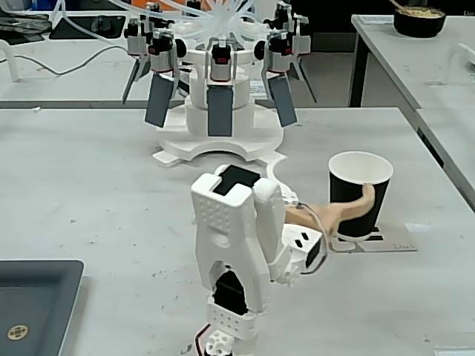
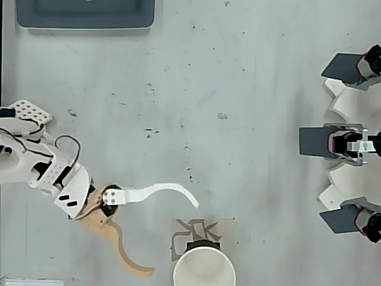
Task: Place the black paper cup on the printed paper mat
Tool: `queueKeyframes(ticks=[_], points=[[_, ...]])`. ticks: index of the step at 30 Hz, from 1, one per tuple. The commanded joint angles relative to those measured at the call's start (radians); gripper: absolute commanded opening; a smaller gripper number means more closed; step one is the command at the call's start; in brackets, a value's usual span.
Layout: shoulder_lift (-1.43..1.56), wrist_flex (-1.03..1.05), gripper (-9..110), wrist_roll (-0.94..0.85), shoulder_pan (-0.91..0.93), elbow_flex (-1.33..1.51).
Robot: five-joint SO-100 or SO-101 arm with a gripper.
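Note:
The black paper cup [image 1: 359,194] [image 2: 204,269] stands upright on the printed paper mat [image 1: 395,245] [image 2: 202,229], its white inside empty. In the overhead view the cup covers the mat's lower part near the bottom edge of the picture. My gripper [image 1: 324,185] [image 2: 172,238] is open, with nothing held. Its curved beige finger [image 1: 349,211] [image 2: 122,253] reaches across the cup's near side in the fixed view. The white finger [image 2: 169,190] arcs clear of the cup on the other side. From above, both fingertips sit apart from the cup's rim.
A dark grey tray [image 1: 30,297] [image 2: 83,15] lies at the table's near left in the fixed view. A white rig with dark paddles [image 1: 219,111] [image 2: 345,143] stands beyond the arm. A dark bowl [image 1: 419,18] sits on another table at the back right.

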Motion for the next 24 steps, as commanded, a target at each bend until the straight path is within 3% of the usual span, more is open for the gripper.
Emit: queueKeyframes(ticks=[1,17,24], points=[[0.109,-0.023,38,-0.018,-0.052,0.034],[0.238,-0.026,29,-0.018,-0.388,0.089],[0.236,0.008,17,-0.015,-0.492,0.038]])
